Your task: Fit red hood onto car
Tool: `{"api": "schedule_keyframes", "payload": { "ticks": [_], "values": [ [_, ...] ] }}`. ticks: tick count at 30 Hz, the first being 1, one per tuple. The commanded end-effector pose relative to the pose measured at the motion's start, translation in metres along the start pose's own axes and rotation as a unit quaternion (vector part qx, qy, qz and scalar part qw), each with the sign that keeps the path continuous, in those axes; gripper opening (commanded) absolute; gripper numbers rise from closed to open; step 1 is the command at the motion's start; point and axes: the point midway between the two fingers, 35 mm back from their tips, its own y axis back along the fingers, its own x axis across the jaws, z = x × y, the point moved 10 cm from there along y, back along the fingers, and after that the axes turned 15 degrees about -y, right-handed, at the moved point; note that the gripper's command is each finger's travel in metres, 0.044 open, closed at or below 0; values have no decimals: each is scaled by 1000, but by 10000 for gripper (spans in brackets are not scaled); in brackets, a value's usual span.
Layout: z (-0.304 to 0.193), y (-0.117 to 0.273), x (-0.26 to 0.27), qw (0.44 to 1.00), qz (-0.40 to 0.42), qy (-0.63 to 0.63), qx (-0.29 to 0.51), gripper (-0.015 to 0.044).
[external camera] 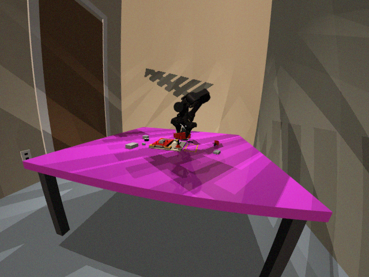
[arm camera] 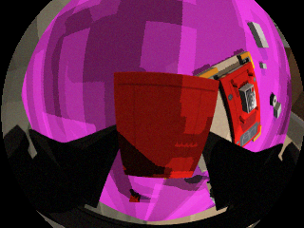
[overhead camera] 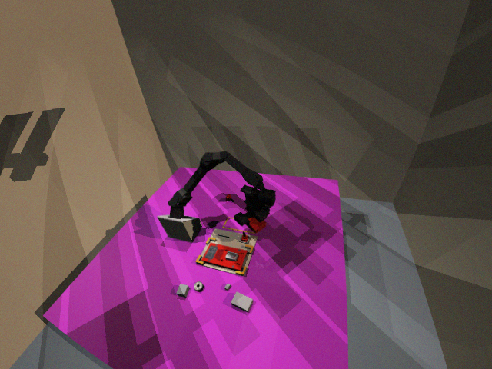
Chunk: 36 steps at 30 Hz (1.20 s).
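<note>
The red hood (overhead camera: 257,224) (external camera: 181,136) (arm camera: 163,114) is held level or nearly so in my gripper (overhead camera: 250,222) (external camera: 182,133) (arm camera: 162,131), which is shut on it with one finger at each side. The hood is above the table, beyond the jig's end with the black lever. The red chassis (overhead camera: 217,260) (arm camera: 238,78) lies flat in the beige jig (overhead camera: 222,234) (arm camera: 230,64), right of the hood in the wrist view. The grey engine block (overhead camera: 231,255) (external camera: 161,141) (arm camera: 248,97) sits on its deck. The pegs are too small to tell clearly; the hood's corner holes are hidden.
A black lever on a red base (overhead camera: 244,238) (external camera: 178,145) stands on the jig. Grey blocks (overhead camera: 241,301) (overhead camera: 182,290) (external camera: 131,145) (arm camera: 258,34) and a pale ring (overhead camera: 194,287) lie past the chassis. A small red piece (overhead camera: 228,196) (external camera: 216,142) (arm camera: 135,199) lies apart, with another grey block (external camera: 217,152) nearby.
</note>
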Motion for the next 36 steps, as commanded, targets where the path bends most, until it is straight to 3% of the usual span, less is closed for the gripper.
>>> {"api": "schedule_keyframes", "payload": {
  "ticks": [1, 36],
  "values": [
    [13, 2, -16, 1000, -1, 28, -4, 0],
    [82, 0, -162, 954, 4, 300, 1, 0]
  ]
}}
